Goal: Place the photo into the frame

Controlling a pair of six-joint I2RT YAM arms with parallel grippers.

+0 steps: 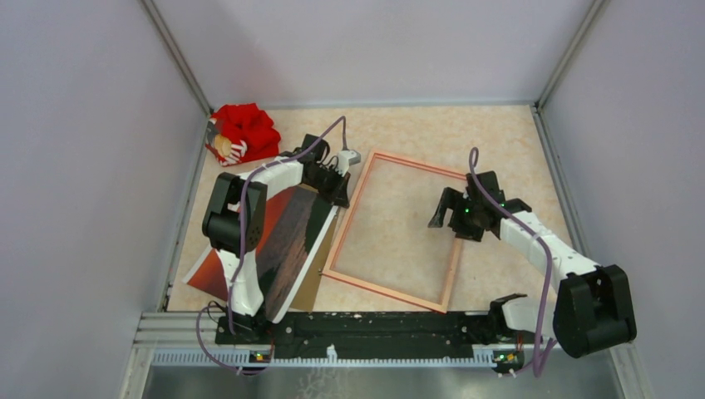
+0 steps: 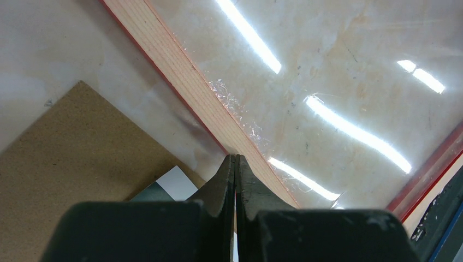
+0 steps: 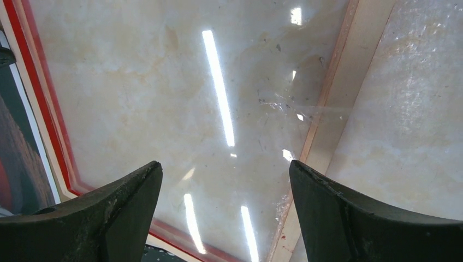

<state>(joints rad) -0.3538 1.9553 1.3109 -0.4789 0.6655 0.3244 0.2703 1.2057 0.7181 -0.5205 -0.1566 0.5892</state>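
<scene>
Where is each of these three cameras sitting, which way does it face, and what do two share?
Top external: above and behind the arm bases, looking down on the table; left arm and right arm show.
Left wrist: on the left arm, facing down past the shut left end effector at a rail of the frame.
Right wrist: on the right arm, facing down through the open right end effector into the frame.
Shared: both wrist views show the frame.
</scene>
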